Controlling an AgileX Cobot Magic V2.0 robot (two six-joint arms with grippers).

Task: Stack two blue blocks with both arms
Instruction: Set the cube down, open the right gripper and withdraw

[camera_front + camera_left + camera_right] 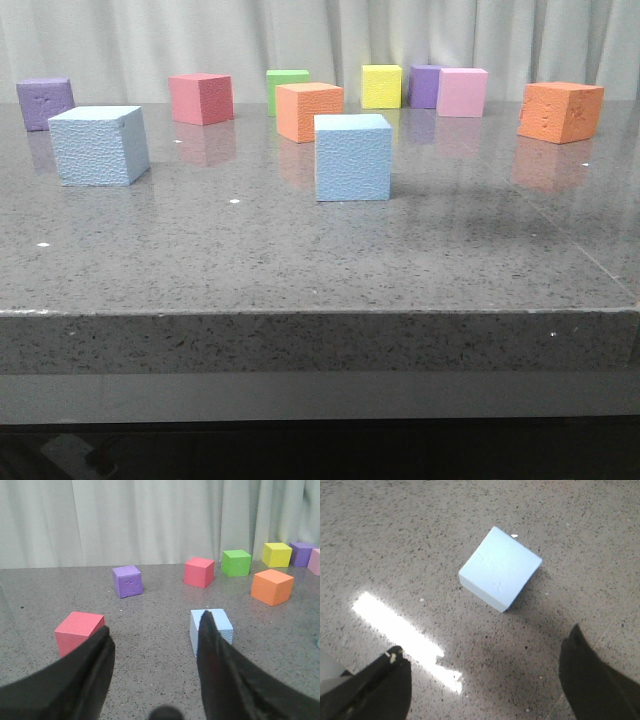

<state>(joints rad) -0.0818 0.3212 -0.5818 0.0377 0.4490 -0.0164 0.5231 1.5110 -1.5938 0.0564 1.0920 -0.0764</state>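
Two light blue blocks stand apart on the grey stone table, one at the left (98, 145) and one near the middle (352, 157). Neither gripper shows in the front view. In the left wrist view my left gripper (155, 625) is open and empty above the table; a blue block (218, 626) sits just beyond it, partly hidden behind one dark finger (212, 645). In the right wrist view my right gripper (485, 645) is open and empty above the table. A blue block (500, 569) lies beyond its fingertips, apart from them and turned at an angle.
Smaller cubes stand along the back: purple (45, 102), red (201, 98), green (286, 88), orange (309, 111), yellow (381, 86), purple (424, 86), pink (462, 92), and orange (560, 111) at the right. A red cube (79, 630) sits by the left gripper. The table's front edge (320, 312) is near.
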